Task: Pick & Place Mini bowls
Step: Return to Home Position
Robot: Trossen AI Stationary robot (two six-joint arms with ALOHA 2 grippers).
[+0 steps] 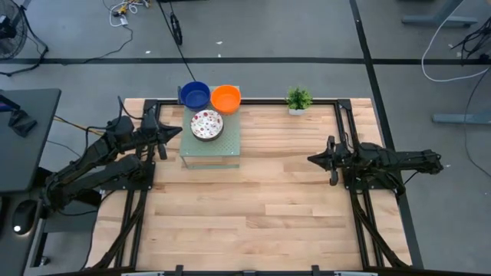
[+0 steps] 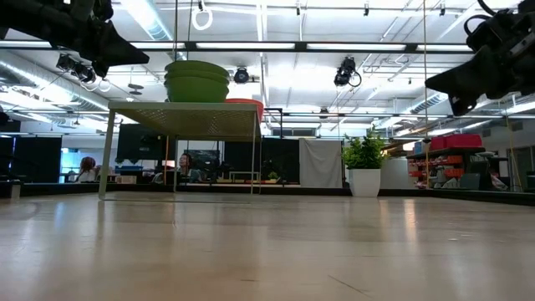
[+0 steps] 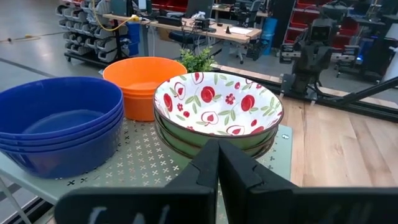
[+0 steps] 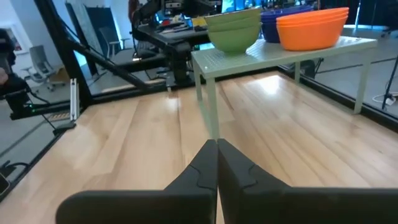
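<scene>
Three stacks of mini bowls rest on a small pale green perforated stand (image 1: 209,149) at the table's far left. The blue stack (image 1: 195,95) and the orange stack (image 1: 225,98) stand at its far edge. The stack with a white, red-flowered inside and green outside (image 1: 206,125) is nearer. The left wrist view shows the flowered stack (image 3: 217,106), the orange stack (image 3: 146,84) and the blue stack (image 3: 59,127). My left gripper (image 1: 175,132) is shut, level, just left of the flowered stack and apart from it. My right gripper (image 1: 313,159) is shut and hovers at mid-right, pointing toward the stand (image 4: 273,53).
A small green potted plant (image 1: 298,99) stands at the table's far edge, right of the stand. Black frame rails (image 1: 343,130) run along the table's sides and far edge. Bare wood lies between the stand and my right gripper and across the near half.
</scene>
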